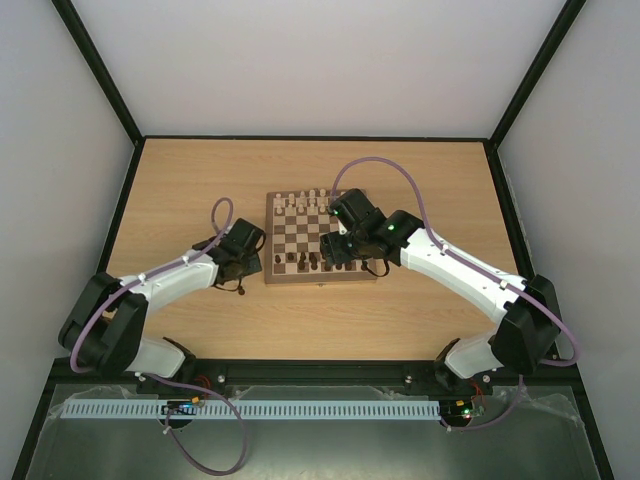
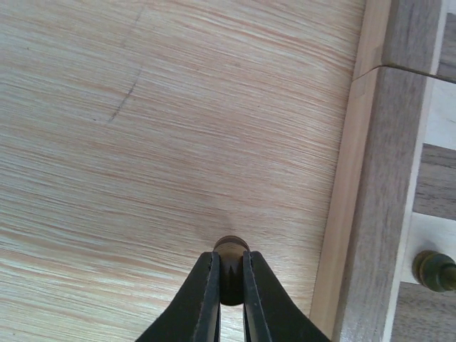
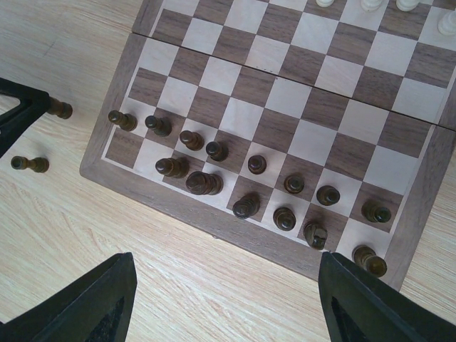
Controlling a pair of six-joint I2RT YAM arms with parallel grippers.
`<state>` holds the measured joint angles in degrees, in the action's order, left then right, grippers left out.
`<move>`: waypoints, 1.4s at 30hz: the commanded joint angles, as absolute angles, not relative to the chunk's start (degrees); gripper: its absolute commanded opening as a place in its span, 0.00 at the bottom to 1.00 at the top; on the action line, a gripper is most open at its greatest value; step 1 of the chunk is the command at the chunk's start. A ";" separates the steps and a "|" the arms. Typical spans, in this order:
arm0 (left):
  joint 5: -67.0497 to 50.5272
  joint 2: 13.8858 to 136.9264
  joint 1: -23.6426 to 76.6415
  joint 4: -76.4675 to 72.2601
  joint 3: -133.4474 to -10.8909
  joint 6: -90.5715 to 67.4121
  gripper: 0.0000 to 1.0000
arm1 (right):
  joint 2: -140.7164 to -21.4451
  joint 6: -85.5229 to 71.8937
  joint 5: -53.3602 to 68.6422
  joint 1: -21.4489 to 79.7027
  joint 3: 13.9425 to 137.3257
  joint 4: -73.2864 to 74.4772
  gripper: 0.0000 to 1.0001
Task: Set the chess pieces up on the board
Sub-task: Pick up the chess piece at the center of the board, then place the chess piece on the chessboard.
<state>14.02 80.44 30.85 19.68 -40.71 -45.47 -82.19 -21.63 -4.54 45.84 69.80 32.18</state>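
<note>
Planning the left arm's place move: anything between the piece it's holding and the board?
Nothing visible. Left gripper is shut on a dark piece; only bare table lies between it and the board border.

Plain pale grey walls (image 1: 300, 60) are enclosing a light oak-grain rectangular tabletop (image 1: 200, 170), soft even light falling across it.

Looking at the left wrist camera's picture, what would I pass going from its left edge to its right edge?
Bare wooden table → left tool shut on a dark chess piece → the board, its pale border first → a second dark piece on the board's squares.
</note>
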 commanded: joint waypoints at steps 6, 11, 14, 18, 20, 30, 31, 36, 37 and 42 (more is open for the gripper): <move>16.47 79.65 38.24 29.78 -51.15 -43.23 0.02 | -82.30 -20.85 -5.54 46.08 70.39 33.79 0.71; 14.45 82.03 42.29 32.41 -55.00 -42.43 0.02 | -81.53 -20.99 -6.77 46.11 70.53 34.05 0.71; 13.95 82.99 43.91 33.19 -56.24 -42.30 0.02 | -81.06 -21.12 -7.32 46.12 70.58 34.33 0.71; 13.23 84.61 45.15 33.24 -58.00 -41.87 0.02 | -80.69 -21.26 -7.56 46.12 70.40 34.28 0.71; 12.91 85.97 45.64 33.26 -59.13 -41.60 0.02 | -80.73 -21.22 -7.56 46.06 70.40 34.36 0.71; 12.66 92.21 47.18 32.28 -63.06 -40.71 0.02 | -80.29 -21.35 -8.00 46.10 69.76 34.19 0.71; 12.66 92.81 47.41 32.32 -63.44 -40.74 0.02 | -80.24 -21.28 -8.07 46.07 69.72 34.19 0.71; 13.36 93.79 47.84 32.37 -64.07 -40.72 0.02 | -80.00 -21.27 -8.35 46.07 69.52 34.19 0.71; 13.36 93.98 47.84 32.28 -64.03 -40.70 0.02 | -79.99 -21.23 -8.24 46.08 69.53 34.18 0.71; 13.45 94.87 48.09 31.66 -63.62 -41.11 0.02 | -80.07 -21.27 -7.83 46.07 69.35 33.95 0.71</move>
<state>12.95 93.60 47.62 31.57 -62.74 -41.34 -81.43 -21.63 -7.40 45.84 69.80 32.23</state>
